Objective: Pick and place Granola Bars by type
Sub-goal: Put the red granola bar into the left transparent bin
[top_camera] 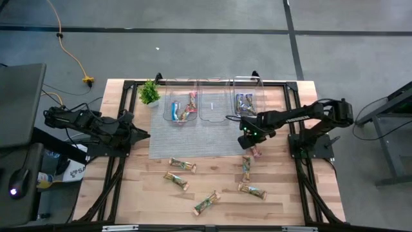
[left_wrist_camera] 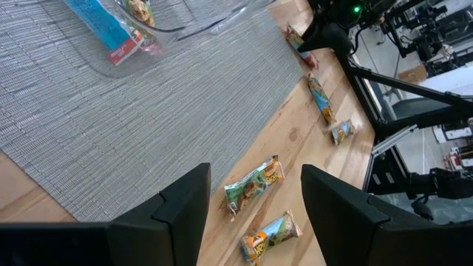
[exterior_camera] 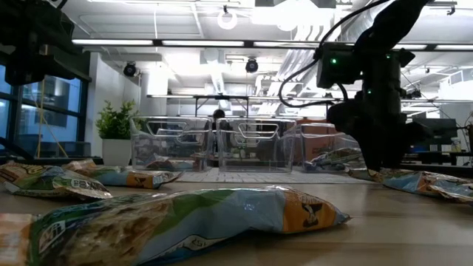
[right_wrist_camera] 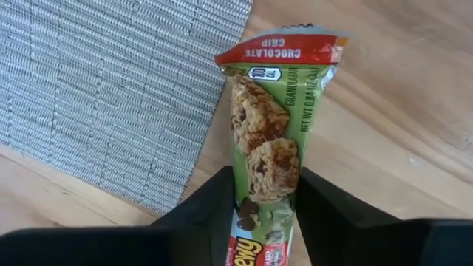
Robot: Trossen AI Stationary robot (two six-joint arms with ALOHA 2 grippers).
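- Right wrist view: the right gripper (right_wrist_camera: 260,214) stands over a green shiny-wrapped granola bar with a red end band (right_wrist_camera: 270,140). The bar lies on the bare wooden table (right_wrist_camera: 399,111), just off the corner of the grey woven mat (right_wrist_camera: 111,81). A dark finger sits close on each side of the wrapper. Whether they have pinched it, I cannot tell.
- High view: three clear plastic bins (top_camera: 213,103) stand at the mat's far edge, the outer two holding bars. Other loose bars (top_camera: 182,165) lie on the near boards.
- The left gripper (left_wrist_camera: 251,214) waits over the table's left side, fingers apart, holding nothing.
- Judged step: pick-up of this bar. Next calls for a firm close, a lift, then carriage to the matching bin.
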